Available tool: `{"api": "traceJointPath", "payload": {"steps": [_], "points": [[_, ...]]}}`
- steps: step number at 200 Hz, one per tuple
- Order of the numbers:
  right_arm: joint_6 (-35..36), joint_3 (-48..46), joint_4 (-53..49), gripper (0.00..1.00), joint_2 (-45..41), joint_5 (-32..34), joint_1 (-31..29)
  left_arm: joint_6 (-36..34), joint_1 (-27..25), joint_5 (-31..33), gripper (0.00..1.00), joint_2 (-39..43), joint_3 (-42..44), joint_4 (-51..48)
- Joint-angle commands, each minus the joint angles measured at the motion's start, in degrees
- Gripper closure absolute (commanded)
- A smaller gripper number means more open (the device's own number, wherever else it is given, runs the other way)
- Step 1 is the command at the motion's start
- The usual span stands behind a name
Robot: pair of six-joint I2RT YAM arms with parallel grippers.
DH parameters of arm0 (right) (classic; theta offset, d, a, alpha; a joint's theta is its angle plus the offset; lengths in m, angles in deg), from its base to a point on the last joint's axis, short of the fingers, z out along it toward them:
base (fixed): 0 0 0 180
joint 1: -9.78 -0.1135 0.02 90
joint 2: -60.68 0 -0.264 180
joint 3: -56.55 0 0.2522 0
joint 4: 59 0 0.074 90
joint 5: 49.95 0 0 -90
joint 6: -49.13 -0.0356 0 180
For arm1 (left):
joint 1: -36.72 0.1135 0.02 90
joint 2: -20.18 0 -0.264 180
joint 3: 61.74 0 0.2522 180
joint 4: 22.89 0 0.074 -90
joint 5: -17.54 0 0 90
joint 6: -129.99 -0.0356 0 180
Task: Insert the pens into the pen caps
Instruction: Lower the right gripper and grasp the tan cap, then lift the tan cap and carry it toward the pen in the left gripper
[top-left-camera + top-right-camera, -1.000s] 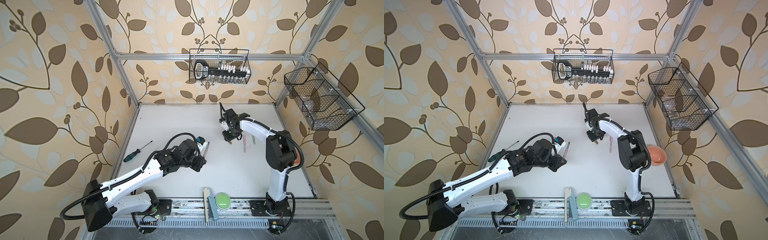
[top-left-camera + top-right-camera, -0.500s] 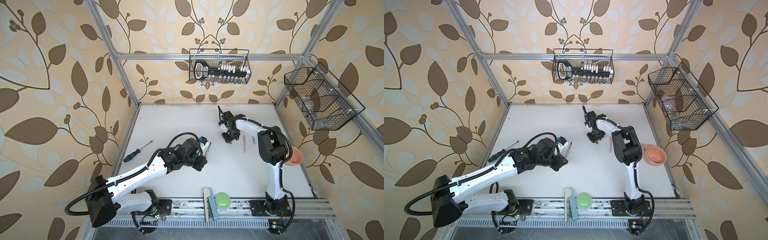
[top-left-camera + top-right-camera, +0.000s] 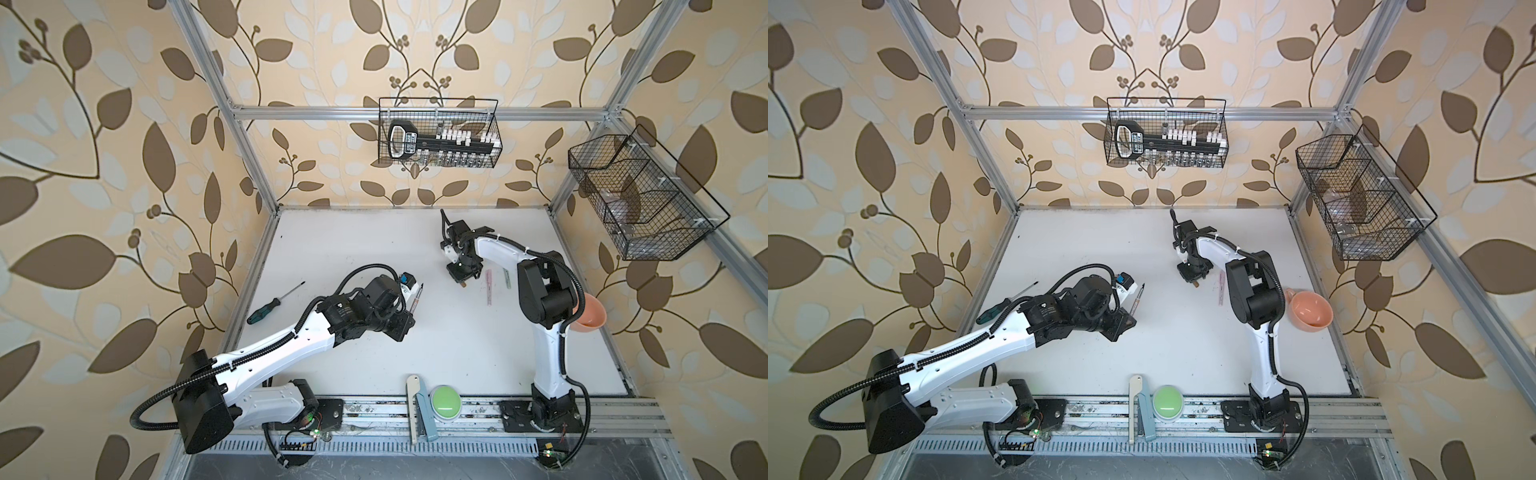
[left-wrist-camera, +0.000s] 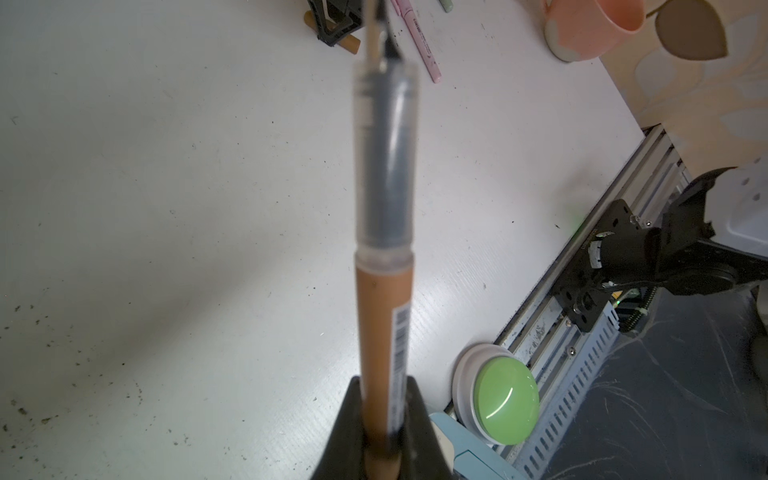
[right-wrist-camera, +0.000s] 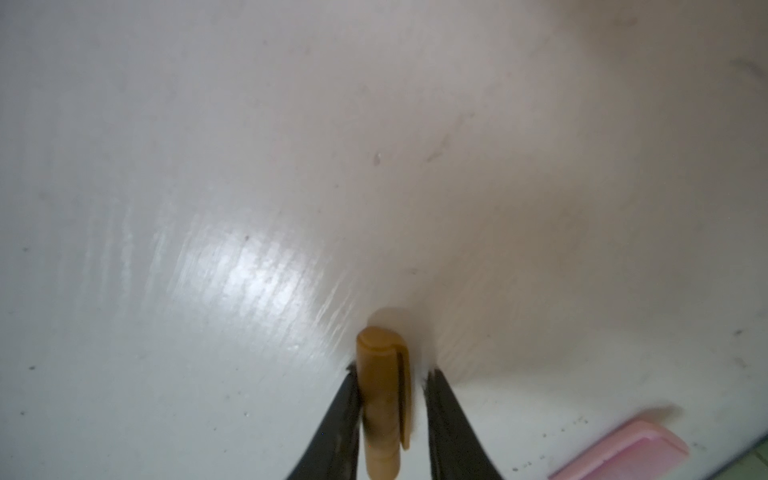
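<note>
My left gripper [image 3: 409, 318] sits left of centre in both top views. It is pressed tight on the tail of the slim brown-barrelled marker pen [image 3: 415, 299]. The pen is held off the white tabletop [image 3: 353, 249] and is uncapped, its dark pointed tip aimed toward the upper right of the frame. In the left wrist view the tan barrel runs out from between my fingers [image 4: 419, 432] into a clear section with a dark core. A barcode strip runs along the barrel.

My right gripper [image 3: 461, 277] is at upper centre of the frame, pointing down at the table. Its jaws straddle the short stubby brown plastic cap [image 5: 384, 395]. In the right wrist view one finger lies against the cap, while a sliver of table shows between the clip side and the other finger. So the jaws are spread a little and not pinching. One end of the cap pokes out below the gripper in both top views.

Pen and cap are well apart, with open table between them.

Just right of the right gripper a pale pink pen [image 3: 489, 286] lies flat. A pale green pen [image 3: 506, 276] lies beside it, partly behind my right arm. I cannot tell whether either is capped.

- Dark-green-handled screwdriver [image 3: 270, 305]: left edge of the table, near the left arm.
- Orange cup [image 3: 1310, 311]: right edge of the table, beside the right arm's elbow.
- Green dome button [image 3: 445, 402]: on the front rail, lower centre of the frame.
</note>
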Motion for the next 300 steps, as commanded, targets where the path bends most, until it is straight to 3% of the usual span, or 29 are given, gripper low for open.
{"api": "traceJointPath", "payload": {"steps": [1, 40, 116, 192, 245, 300], "points": [[0.37, -4.53, 0.19, 0.73, 0.13, -1.59, -0.08, -2.51, -0.43, 2.50, 0.96, 0.38, -1.89, 1.00], [-0.60, -5.12, 0.17, 0.88, 0.56, -1.36, -0.93, -2.04, -0.43, 3.63, 0.96, 0.60, -1.02, 2.54], [-6.45, -9.39, 2.53, 0.91, -9.18, -6.87, -1.07, -1.33, -0.43, 1.62, 0.96, -2.02, -0.74, 4.61], [-13.73, -19.59, 11.76, 0.95, -18.39, -22.12, 1.57, -0.29, -0.44, 0.12, 0.97, -5.57, -0.83, 6.43], [-20.51, -27.58, 23.82, 1.00, -26.63, -37.45, 4.56, 0.08, -0.52, 0.03, 0.97, -7.37, -1.02, 8.34], [-32.84, -39.47, 38.56, 1.00, -40.36, -41.19, 4.57, 1.10, -0.91, -2.06, 0.97, -10.10, -2.28, 10.32]]}}
